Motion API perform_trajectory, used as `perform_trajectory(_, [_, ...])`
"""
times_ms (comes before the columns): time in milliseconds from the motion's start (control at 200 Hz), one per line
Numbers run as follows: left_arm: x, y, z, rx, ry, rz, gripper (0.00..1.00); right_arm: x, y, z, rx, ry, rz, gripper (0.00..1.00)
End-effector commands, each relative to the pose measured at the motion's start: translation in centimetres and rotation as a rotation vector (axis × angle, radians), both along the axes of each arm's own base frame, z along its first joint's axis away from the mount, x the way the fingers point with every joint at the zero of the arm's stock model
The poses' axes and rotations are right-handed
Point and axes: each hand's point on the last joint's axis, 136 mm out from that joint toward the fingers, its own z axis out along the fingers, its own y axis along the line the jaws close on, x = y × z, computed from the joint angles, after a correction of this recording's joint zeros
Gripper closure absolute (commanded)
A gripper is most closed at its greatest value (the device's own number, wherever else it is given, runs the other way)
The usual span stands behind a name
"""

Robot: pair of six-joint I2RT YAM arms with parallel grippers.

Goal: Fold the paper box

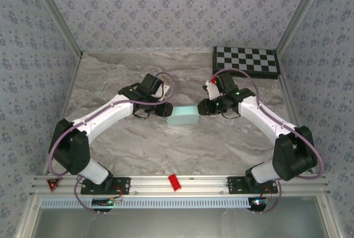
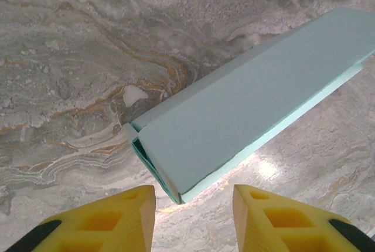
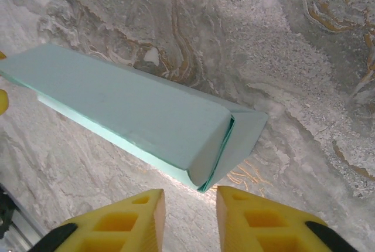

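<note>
While the left claw [image 2: 193,196] and right claw [image 3: 190,196] gape at the paper box [image 1: 183,117], a checkerboard [image 1: 246,61] lies apart.

One paper box [image 1: 183,117], one checkerboard [image 1: 245,61], two pincers [image 2: 194,192] [image 3: 190,193].

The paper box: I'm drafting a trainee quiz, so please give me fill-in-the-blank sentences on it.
The small pale-blue folded card box lies ___ the left tool and right tool on the marbled table.
Both tools stand ___, gripping nothing.
Their fingers are ___.
The black-and-white checkerboard lies at the table's far ___ corner.
Missing: between; open; yellow; right.
</note>
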Motion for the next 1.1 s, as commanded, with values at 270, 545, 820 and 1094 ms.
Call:
perform_trajectory(270, [1.8,0.3,4.3,-0.151,-0.090,0.115,0.52,1.6,-0.1,3.3,0.110,-0.063,-0.065,0.64])
perform_trajectory(545, [2.9,0.5,2.8,-0.141,-0.025,0.182,0.51,2.9,0.1,2.8,0.115,-0.038,-0.097,0.64])
perform_trajectory(820, [2.7,0.2,1.2,-0.130,0.027,0.181,0.51,3.2,0.5,1.8,0.116,-0.004,-0.096,0.64])
perform_trajectory(1094, [2.1,0.2,0.0,-0.121,0.062,0.169,0.51,2.4,0.6,0.6,0.107,0.031,-0.081,0.64])
